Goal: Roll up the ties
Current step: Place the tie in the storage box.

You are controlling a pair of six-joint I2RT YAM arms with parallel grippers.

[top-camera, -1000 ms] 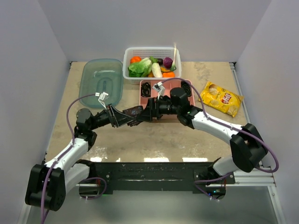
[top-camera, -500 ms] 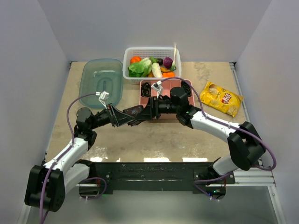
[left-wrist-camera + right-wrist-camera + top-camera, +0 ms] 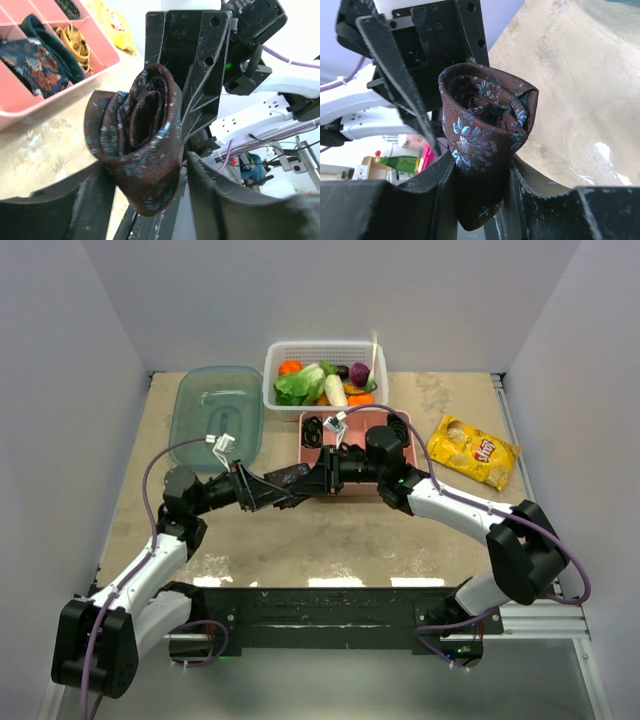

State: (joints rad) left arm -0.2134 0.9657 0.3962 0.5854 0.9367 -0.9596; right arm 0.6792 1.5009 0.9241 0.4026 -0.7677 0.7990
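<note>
The right gripper has closed onto the rolled brown-maroon tie, both fingers pressing it. The left gripper flanks the same roll; whether it grips, I cannot tell. The roll hangs above the table, just near-left of the pink tray.

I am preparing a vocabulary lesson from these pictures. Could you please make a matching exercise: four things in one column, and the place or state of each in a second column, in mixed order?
Things:
1. brown tie
2. white basket
3. yellow chip bag
4. pink tray

Places or states:
a. holds vegetables
b. has coiled ties in its compartments
c. lies on the table, at the right side
d. rolled up, off the table

Pairs: 1-d, 2-a, 3-c, 4-b
</note>
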